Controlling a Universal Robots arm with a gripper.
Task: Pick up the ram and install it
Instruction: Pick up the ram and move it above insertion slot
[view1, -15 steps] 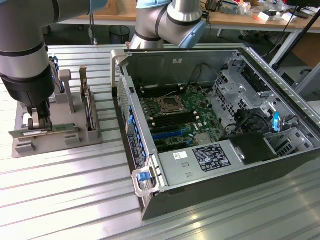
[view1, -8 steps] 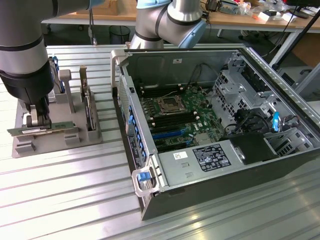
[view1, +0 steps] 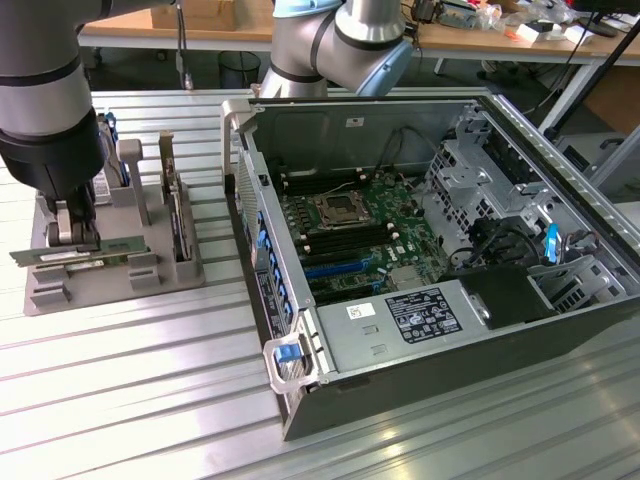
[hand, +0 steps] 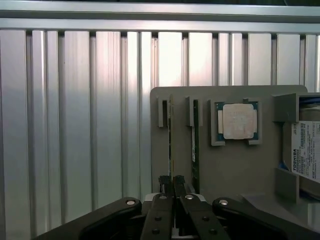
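Item: ram (view1: 118, 247). Long axis level, running along exterior view's left-right, at front slot of grey holder (view1: 150, 275).
Gripper (view1: 78, 238): directly above ram's mid-length, jaws pinched narrow on its top edge.
I cannot tell if ram is clear of slot.
Second stick (hand: 195, 150): just beside held one.
Room: open overhead.
Computer case (view1: 420, 385): well apart, toward exterior view's right.

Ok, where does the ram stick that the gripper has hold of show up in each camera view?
Exterior view: the ram lies lengthwise at the exterior view's left, pinched by the gripper at the grey holder.
Wrist view: the ram shows edge-on, a thin line running out from the gripper, with a second stick between it and the processor chip.
Shared landmark: the grey holder.
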